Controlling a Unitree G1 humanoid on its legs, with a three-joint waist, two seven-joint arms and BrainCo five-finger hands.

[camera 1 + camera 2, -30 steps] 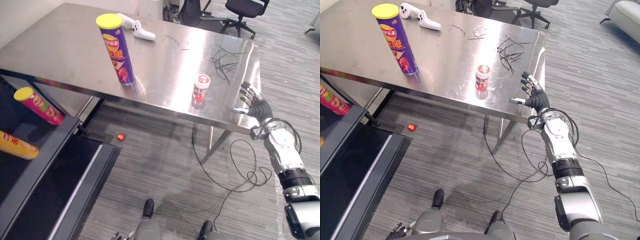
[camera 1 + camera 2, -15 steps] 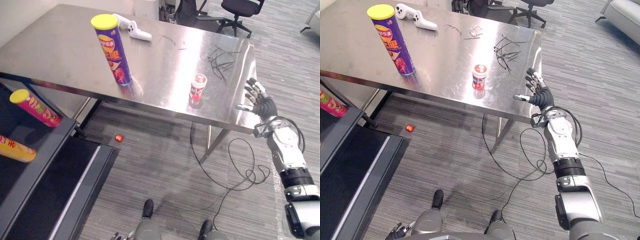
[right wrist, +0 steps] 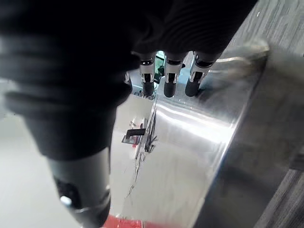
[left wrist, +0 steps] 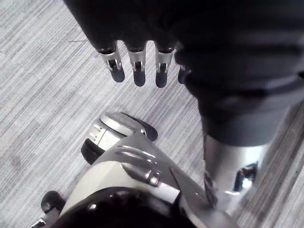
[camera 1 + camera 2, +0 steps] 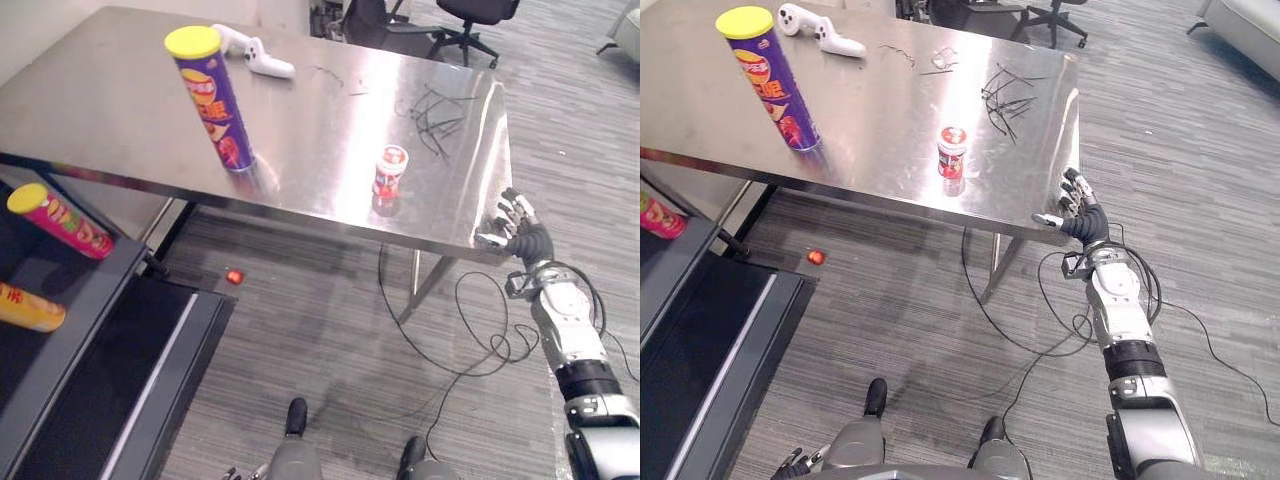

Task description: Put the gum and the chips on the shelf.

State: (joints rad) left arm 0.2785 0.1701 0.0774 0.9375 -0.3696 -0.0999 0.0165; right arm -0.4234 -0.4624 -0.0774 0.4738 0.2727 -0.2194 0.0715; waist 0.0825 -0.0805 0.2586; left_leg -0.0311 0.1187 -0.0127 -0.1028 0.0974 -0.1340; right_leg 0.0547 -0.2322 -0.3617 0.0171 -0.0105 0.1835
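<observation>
The chips [image 5: 213, 105] are a tall purple tube with a yellow lid, standing upright left of centre in the frame on the tabletop [image 5: 110, 90]. The gum [image 5: 389, 170] is a short red-and-white canister, also upright, right of centre near the tabletop's front edge and well apart from the chips. The tabletop is brushed steel, glossy enough to mirror both containers at their bases.

At the upper middle lies a white controller [image 5: 255, 55], and to the upper right a scatter of thin black wires [image 5: 435, 105]. The dark shelf [image 5: 95, 320] fills the lower left. A pink tube [image 5: 60, 215] with a yellow lid and a yellow tube [image 5: 25, 308] stand upright on it, the yellow one cut off by the frame edge. A small red object [image 5: 234, 276] sits on the grey striped carpet floor [image 5: 330, 330] under the tabletop; its shape is hard to make out.

The right hand [image 5: 515, 225] is at the tabletop's near right corner, fingers spread and holding nothing; whether it touches the edge cannot be told. The left hand [image 4: 138, 71] hangs over the floor with fingers straight, holding nothing.
</observation>
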